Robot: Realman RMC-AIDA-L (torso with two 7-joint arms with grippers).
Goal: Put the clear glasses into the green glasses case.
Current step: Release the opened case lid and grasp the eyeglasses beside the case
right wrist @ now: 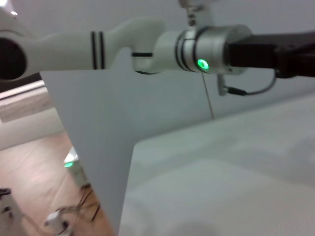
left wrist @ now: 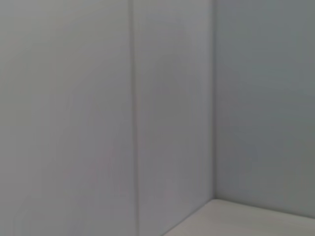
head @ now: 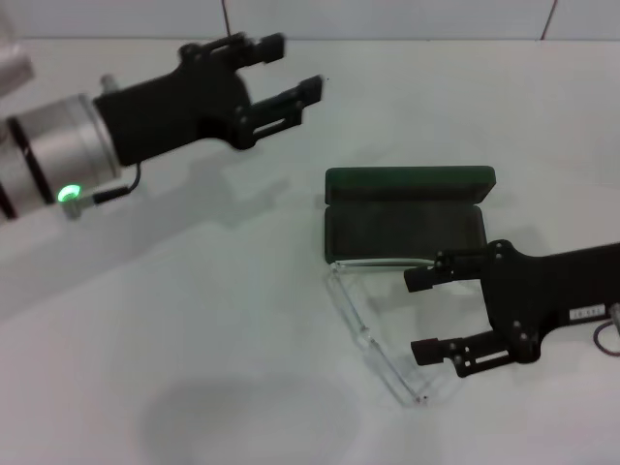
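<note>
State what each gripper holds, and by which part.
Nothing held. The right gripper is open beside the clear glasses; the left gripper is open in the air.

Camera layout: one overhead head view, two wrist views facing away from the work.

Head view looks forward and down on the white table (head: 194,320), close enough to take in both arms, with the far edge near its upper border. Left wrist view faces a bare wall corner (left wrist: 213,98), only a sliver of the table's corner (left wrist: 256,221) showing. Right wrist view looks low across the table (right wrist: 221,177) past its edge to the floor (right wrist: 44,187); it shares the left arm (right wrist: 123,42) with the head view (head: 58,145).
</note>
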